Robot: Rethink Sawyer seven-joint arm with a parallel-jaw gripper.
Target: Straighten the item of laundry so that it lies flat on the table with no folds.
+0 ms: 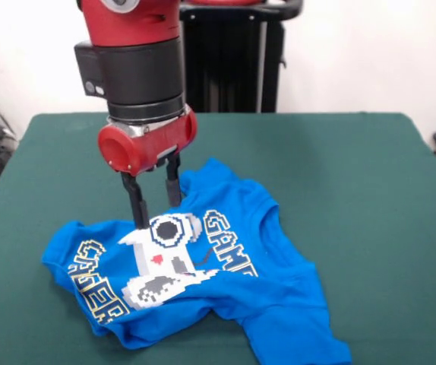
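The bright blue T-shirt lies crumpled on the dark green table, left of centre toward the near edge. Its white controller print and yellow-outlined lettering are bent by folds, and one part runs off toward the lower right. The red and black arm comes down from above. My gripper points straight down over the shirt's far part. Its two black fingers stand apart, with their tips in the air well above the fabric. I see no cloth pinched between them.
The black pedestal stands behind the table's far edge. Bare green tabletop stretches to the right of the shirt and behind it. Dark cables and gear show at the far left and right edges.
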